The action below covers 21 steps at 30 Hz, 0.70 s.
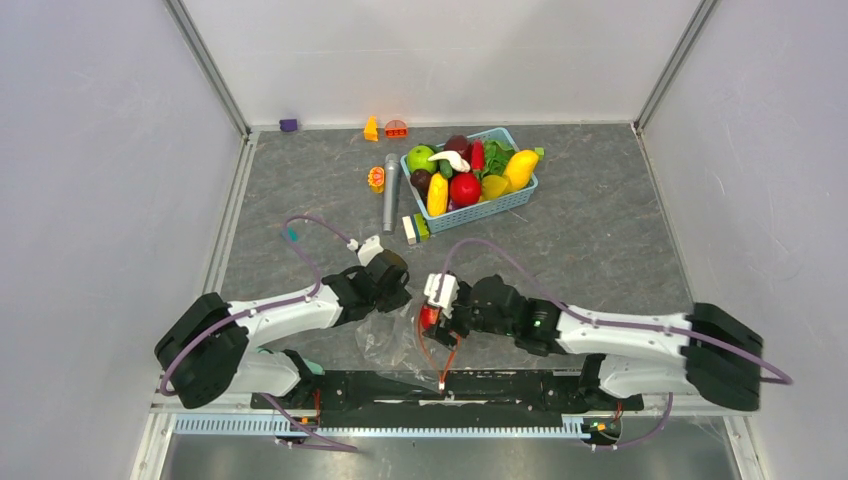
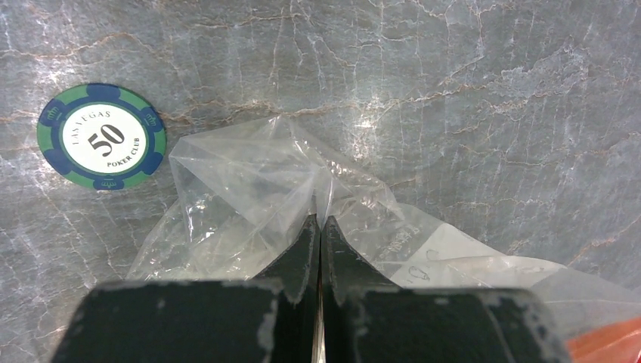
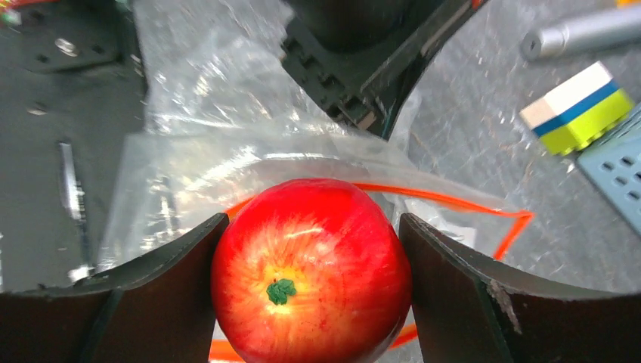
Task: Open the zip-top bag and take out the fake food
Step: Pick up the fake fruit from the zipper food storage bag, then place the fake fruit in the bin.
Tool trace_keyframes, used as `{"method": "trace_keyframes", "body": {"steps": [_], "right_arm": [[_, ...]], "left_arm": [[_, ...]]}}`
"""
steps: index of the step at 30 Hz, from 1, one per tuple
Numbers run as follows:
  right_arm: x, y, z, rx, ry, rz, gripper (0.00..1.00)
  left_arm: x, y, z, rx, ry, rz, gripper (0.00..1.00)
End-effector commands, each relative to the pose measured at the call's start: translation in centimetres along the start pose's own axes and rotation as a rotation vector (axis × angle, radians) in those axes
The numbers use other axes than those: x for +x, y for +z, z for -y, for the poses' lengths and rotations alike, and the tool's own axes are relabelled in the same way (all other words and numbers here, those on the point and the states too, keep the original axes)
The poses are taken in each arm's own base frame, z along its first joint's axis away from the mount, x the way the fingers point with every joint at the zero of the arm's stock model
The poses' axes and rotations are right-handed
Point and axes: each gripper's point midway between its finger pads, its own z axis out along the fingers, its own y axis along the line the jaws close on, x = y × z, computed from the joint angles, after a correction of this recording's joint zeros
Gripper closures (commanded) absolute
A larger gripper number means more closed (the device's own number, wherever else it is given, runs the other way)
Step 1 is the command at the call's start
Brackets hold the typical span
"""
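Note:
The clear zip-top bag (image 1: 385,338) lies crumpled near the table's front edge between my arms. Its orange-red zip strip (image 3: 453,200) shows in the right wrist view. My left gripper (image 2: 320,221) is shut on a fold of the bag's plastic (image 2: 249,197). My right gripper (image 3: 311,265) is shut on a red fake apple (image 3: 311,268), which fills the space between the jaws and sits at the bag's open mouth. In the top view the right gripper (image 1: 432,318) holds the red apple (image 1: 429,316) just right of the left gripper (image 1: 388,285).
A light-blue basket (image 1: 510,200) of toy produce stands at the back middle. A grey cylinder (image 1: 389,190), a white-blue-green block (image 1: 415,229), small toys and a purple block (image 1: 288,125) lie nearby. A green poker chip (image 2: 101,136) lies left of the bag.

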Motion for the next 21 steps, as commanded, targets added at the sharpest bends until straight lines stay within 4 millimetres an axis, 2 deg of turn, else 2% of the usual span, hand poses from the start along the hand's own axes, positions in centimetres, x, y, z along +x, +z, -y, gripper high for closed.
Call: {"method": "trace_keyframes", "body": {"steps": [1, 11, 15, 18, 21], "right_arm": [[-3.4, -3.8, -1.5, -0.074, -0.022, 0.100, 0.37], [-10.4, -10.6, -4.5, -0.272, -0.118, 0.285, 0.39], [-13.7, -13.5, -6.9, -0.416, -0.140, 0.406, 0.40], [-15.1, -14.8, -7.4, -0.448, -0.145, 0.457, 0.41], [-14.9, -14.4, -6.2, -0.372, -0.127, 0.447, 0.41]], "left_arm": [[-0.4, -0.2, 0.1, 0.009, -0.021, 0.027, 0.98], [-0.4, -0.1, 0.4, 0.014, -0.023, 0.023, 0.98], [-0.4, -0.3, 0.1, 0.015, -0.027, 0.029, 0.98], [-0.4, -0.3, 0.0, 0.014, -0.029, 0.029, 0.98], [-0.4, -0.3, -0.1, 0.014, -0.029, 0.030, 0.98]]}}
